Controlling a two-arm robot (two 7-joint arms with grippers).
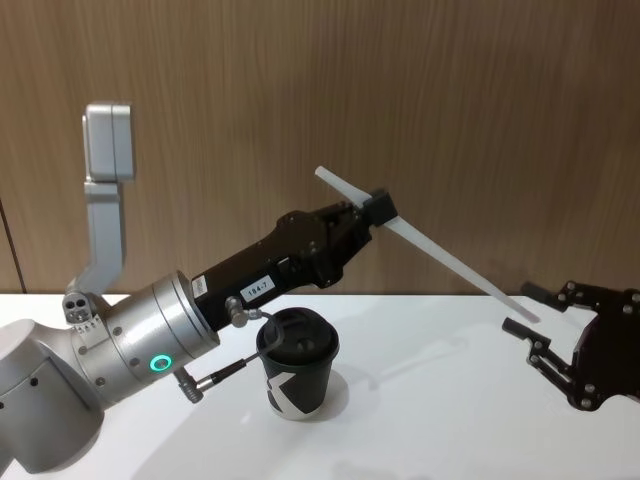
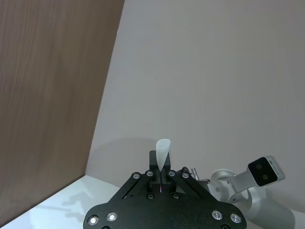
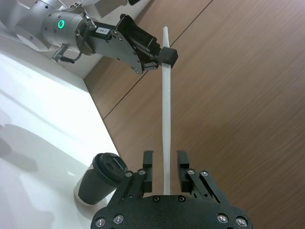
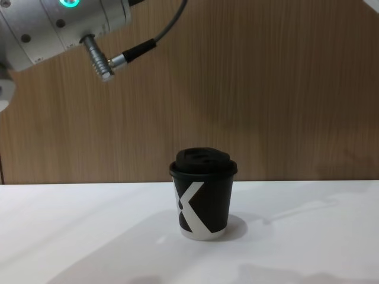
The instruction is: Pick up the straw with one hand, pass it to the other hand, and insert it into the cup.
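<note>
Closest to you is the silver wrist (image 1: 150,340) with the green ring. Your left gripper (image 1: 378,208) is clenched on the straw (image 1: 450,260) near its upper end, up in the air in front of the wood wall (image 1: 450,100). The straw slants down to the right and its lower end sits at your right gripper (image 1: 525,310). The head view can't settle whether they touch. The right wrist view can: the fingers (image 3: 148,167) are spread, with the straw running between them and a gap on each side. The chest view gives you the cup (image 4: 204,201) side-on, upright on the table (image 4: 308,236), lid on, white mark facing you. The straw is apart from it. Count: one straw, one cup, two grippers.
</note>
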